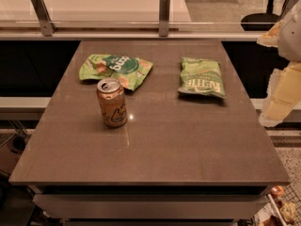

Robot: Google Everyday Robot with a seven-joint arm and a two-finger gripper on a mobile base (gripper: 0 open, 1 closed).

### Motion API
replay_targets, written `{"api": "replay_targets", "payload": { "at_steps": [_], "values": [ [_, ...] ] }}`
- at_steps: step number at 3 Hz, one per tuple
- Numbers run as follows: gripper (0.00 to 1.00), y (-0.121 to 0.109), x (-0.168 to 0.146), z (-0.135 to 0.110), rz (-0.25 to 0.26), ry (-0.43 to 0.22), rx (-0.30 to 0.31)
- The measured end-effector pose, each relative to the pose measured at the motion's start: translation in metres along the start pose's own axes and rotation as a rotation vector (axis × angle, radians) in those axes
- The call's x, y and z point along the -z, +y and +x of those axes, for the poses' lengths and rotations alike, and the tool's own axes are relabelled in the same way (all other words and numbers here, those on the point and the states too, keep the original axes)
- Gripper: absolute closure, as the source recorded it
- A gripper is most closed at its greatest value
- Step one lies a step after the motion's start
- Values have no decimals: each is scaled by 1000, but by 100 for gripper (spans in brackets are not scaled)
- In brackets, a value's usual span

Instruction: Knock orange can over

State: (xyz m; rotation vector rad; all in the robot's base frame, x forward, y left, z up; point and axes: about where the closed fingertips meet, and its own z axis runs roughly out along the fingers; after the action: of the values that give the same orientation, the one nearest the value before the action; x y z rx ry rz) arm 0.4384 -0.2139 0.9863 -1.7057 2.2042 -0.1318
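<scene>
Small orange-tan alu drink can (112,102), silver pull-tab top, dark curved drawing on side: upright, left of centre. Gripper (282,94) at right edge, well apart.

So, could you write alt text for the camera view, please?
An orange can stands upright on a table, one green snack bag just behind it and a second bag farther right. The robot's hand hangs at the right edge, far from the can.
</scene>
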Motion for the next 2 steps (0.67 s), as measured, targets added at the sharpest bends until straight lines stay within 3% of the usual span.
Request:
{"api": "replay_targets", "payload": {
  "at_steps": [1,2],
  "values": [
    [0,0,0,0,0,0,0],
    [0,-3,-2,-3,4,-47,-18]
  ]
}}
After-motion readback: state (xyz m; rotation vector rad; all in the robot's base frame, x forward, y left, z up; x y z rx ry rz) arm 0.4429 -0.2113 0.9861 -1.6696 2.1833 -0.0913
